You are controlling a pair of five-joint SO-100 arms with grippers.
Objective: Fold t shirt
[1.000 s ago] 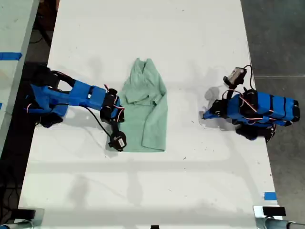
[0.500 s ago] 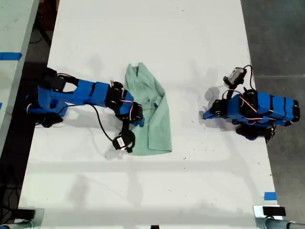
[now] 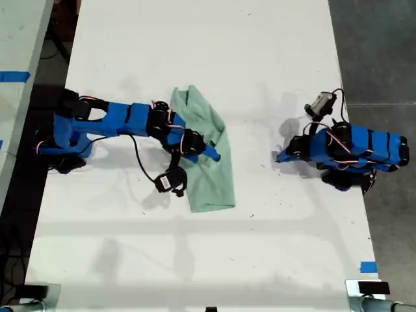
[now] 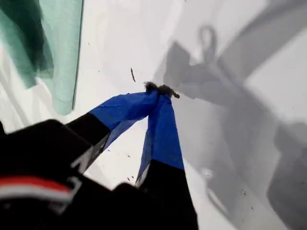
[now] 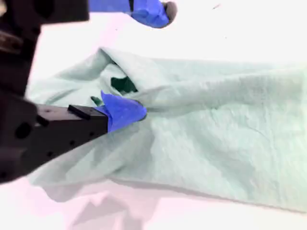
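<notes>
The pale mint-green t shirt (image 3: 213, 177) lies wrinkled and bunched into a narrow strip at the middle of the white table. My second gripper (image 3: 209, 153) reaches over it from the exterior view's left. It is open: both blue fingers are raised clear of the t shirt. My first gripper (image 3: 279, 156) sits on the table at the exterior view's right, its tips pointing toward the shirt but well apart from it. Its blue fingertips (image 4: 160, 92) are shut with nothing between them; the t shirt (image 4: 60, 43) shows beyond them.
The white table (image 3: 195, 52) ends at dark floor on the exterior view's right. A second table with blue tape (image 3: 14, 76) stands at that view's left. More blue tape (image 3: 368, 266) marks the near right table edge. A cable with a black camera module (image 3: 171, 182) hangs beside the shirt.
My second arm has stretched toward the exterior view's right across the shirt, pushing the shirt's left side over so the cloth is narrower and shifted right. My first arm has stayed still.
</notes>
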